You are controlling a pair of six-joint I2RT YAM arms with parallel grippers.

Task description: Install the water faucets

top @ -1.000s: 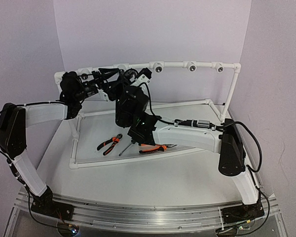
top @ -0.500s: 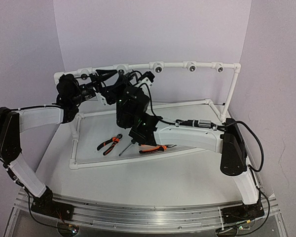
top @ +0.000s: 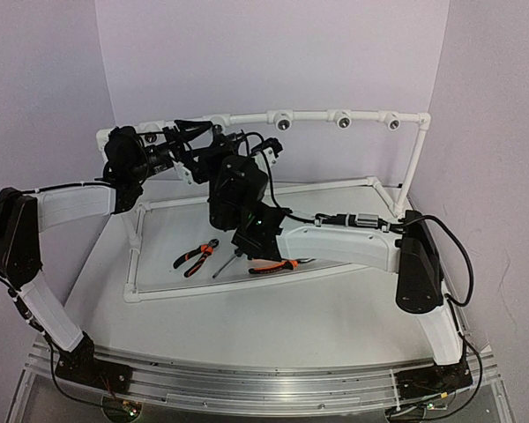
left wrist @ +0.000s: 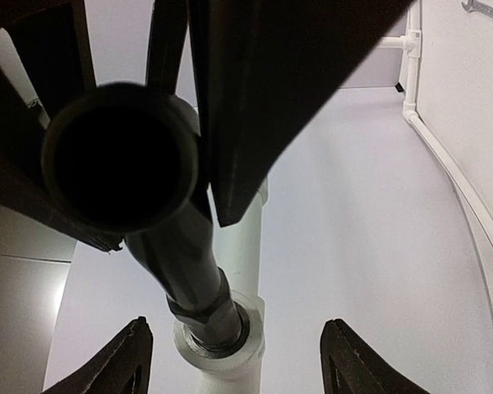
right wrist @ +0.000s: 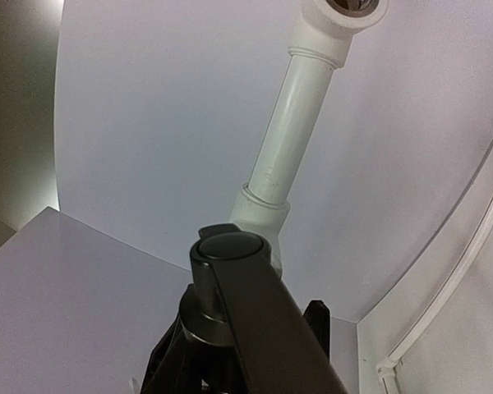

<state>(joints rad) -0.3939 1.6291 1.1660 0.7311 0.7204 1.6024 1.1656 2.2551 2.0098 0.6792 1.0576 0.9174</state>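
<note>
The black water faucet (left wrist: 189, 271) sits with its threaded end in a round white socket fitting (left wrist: 222, 361) on the white pipe; its open spout (left wrist: 119, 156) faces the camera. My left gripper (left wrist: 237, 336) is open, with a fingertip on either side of the fitting and touching nothing. In the right wrist view the faucet's round cap and lever (right wrist: 234, 258) fill the foreground, and my right gripper (right wrist: 242, 332) is shut on the faucet body below them. In the top view both grippers, left (top: 197, 132) and right (top: 231, 152), meet at the rail's left end, where the faucet (top: 216, 139) is mostly hidden.
The white pipe frame (top: 361, 115) runs along the back with four empty socket fittings (top: 342, 119), and down a right post (top: 413, 167). Two orange-and-black pliers (top: 197, 256) (top: 276, 264) and a screwdriver (top: 227, 262) lie on the white board inside the frame. Purple walls stand close behind.
My left arm has barely moved and its gripper is still by the faucet. My right gripper has shifted slightly, still on the faucet.
</note>
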